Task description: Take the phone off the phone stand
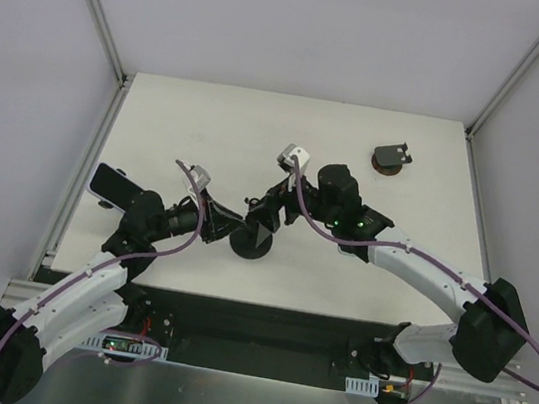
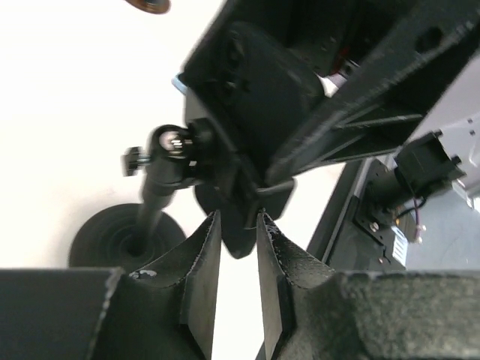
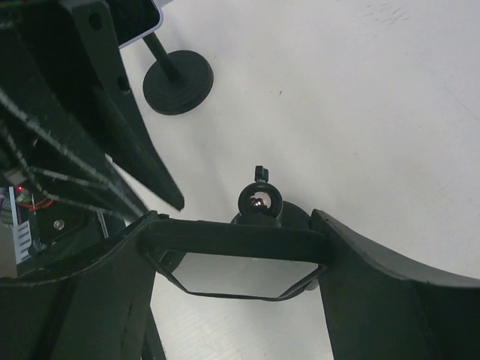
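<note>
Right wrist view: the phone (image 3: 232,276) is being clasped by right gripper (image 3: 236,247), its phone stand (image 2: 161,172) being pinched steady by left gripper (image 2: 238,225).

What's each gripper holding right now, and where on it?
Right gripper clamps the phone by its opposite edges; left gripper pinches the phone stand at the cradle's lower tab.

The phone stand (image 1: 250,245) is central on the table (image 1: 210,123); another stand (image 1: 391,160) lies behind, rightward
</note>
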Tool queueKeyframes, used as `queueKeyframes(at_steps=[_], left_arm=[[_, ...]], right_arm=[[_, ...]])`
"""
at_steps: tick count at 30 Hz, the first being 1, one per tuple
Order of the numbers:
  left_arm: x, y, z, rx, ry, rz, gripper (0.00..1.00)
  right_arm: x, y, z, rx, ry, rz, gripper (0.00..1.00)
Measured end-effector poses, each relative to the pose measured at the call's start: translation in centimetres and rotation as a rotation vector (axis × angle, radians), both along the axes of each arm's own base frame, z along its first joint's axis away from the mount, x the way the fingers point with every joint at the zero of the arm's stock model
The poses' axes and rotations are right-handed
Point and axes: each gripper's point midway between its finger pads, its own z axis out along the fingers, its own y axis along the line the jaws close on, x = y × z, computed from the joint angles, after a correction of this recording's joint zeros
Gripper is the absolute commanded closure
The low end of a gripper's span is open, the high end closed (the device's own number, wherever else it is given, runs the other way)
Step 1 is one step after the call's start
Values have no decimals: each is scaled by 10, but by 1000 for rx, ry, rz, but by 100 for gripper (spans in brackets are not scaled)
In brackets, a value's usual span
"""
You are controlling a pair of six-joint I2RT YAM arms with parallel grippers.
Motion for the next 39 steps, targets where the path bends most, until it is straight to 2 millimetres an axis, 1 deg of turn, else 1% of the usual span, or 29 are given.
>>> queueKeyframes(at_steps=[3,6,8,9,10,14,18,20,22,26,29,34,39], left_arm=[[9,7,-1,-4,13,42,100],[15,9,-4,-5,39,72,100],[16,9,-7,-3,50,76,79],[16,9,-8,-4,57,76,72],[16,9,-8,-2,58,75,61],[14,7,-8,-10,68,57,46],[7,2,-1,-22,43,22,37],[0,-3,2,-25,30,-5,34],[-8,-10,2,-23,22,-37,34],[-14,-18,-1,-8,12,-51,33],[-10,-20,-4,10,1,-19,37],[3,-15,-5,26,-19,57,42],[6,-16,-6,31,-18,76,43]], right_arm=[[-2,-6,-1,-14,-4,38,99],[-7,-8,-3,-23,-12,78,99],[-8,-8,-3,-27,-18,92,99],[-9,-8,-3,-28,-20,95,99],[-9,-8,-4,-29,-21,96,99],[-8,-8,-4,-30,-20,88,99],[-7,-9,-4,-30,-16,77,99],[-6,-9,-4,-29,-15,72,99],[-6,-9,-4,-29,-13,68,99],[-5,-9,-3,-28,-9,57,99],[-5,-10,-3,-28,-8,49,99],[-7,-8,-4,-33,-13,44,99],[-8,-6,-4,-38,-18,40,99]])
